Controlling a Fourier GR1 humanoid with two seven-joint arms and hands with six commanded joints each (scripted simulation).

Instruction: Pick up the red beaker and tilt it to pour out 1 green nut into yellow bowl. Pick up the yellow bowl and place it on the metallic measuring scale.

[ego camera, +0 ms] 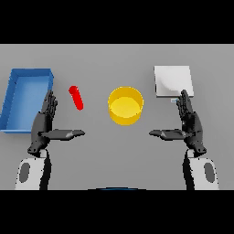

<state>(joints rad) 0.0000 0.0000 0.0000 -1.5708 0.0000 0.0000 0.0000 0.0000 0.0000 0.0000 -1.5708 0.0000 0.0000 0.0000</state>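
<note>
Both hands hang open over the table (91,59), left hand (45,122) near the blue tray (13,98), right hand (189,123) below the scale (172,81). The red beaker (76,97) (standing upright) sits left of the yellow bowl (125,106).

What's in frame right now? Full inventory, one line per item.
tray: 1, blue, far left of the table, open side up.
red beaker: 1, red, between the tray and the bowl, untouched.
yellow bowl: 1, yellow, centre of the table; no nut seen in it.
measuring scale: 1, pale grey, far right, beyond the right hand.
table: 1, grey, under everything.
left hand: 1, dark, lower left, fingers straight, thumb pointing inward, holding nothing.
right hand: 1, dark, lower right, fingers straight, thumb pointing inward, holding nothing.
</note>
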